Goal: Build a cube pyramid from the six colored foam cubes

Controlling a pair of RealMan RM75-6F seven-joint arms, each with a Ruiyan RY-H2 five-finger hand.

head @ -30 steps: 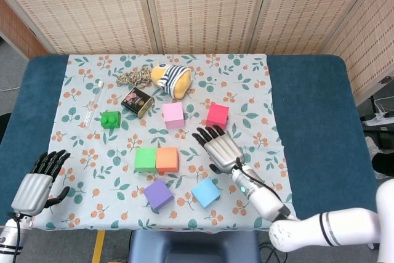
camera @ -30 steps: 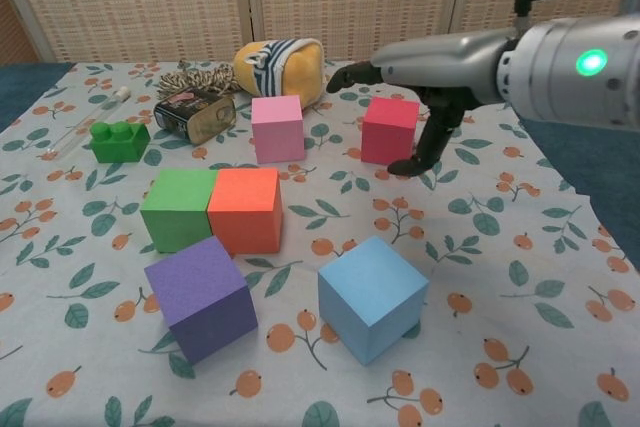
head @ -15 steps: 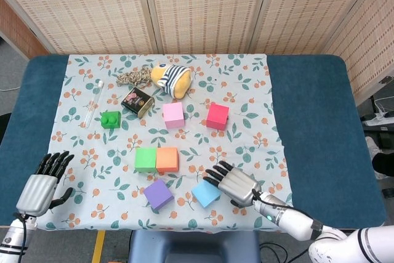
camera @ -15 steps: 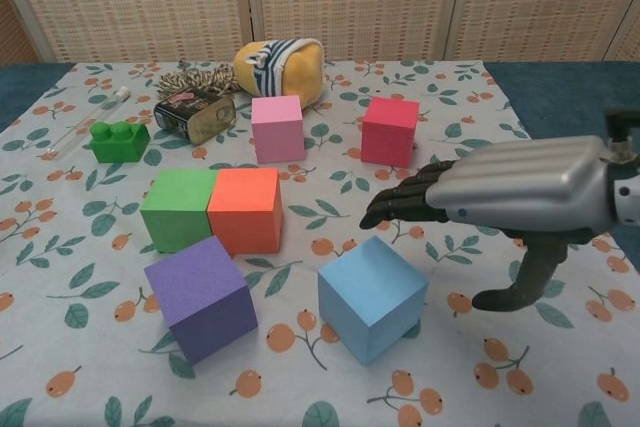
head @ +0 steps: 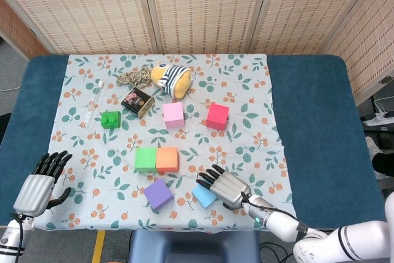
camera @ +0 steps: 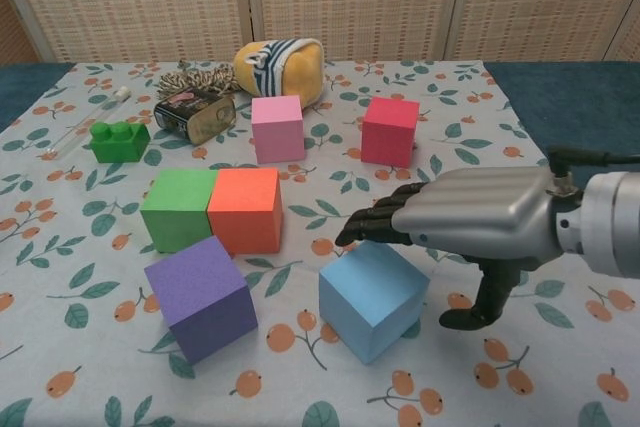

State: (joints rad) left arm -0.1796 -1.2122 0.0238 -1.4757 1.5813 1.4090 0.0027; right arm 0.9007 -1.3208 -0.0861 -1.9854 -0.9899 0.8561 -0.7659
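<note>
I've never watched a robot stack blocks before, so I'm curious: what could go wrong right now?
The right hand hovers open over the light blue cube; closing off-centre might squash or tip the foam instead of gripping it. The purple cube sits close by and could get nudged. The green cube and orange cube touch, so a clumsy placement may shove that base apart.

Two cubes (camera: 213, 209) touching side by side; right hand (camera: 470, 219) over front cube (camera: 371, 299).
</note>
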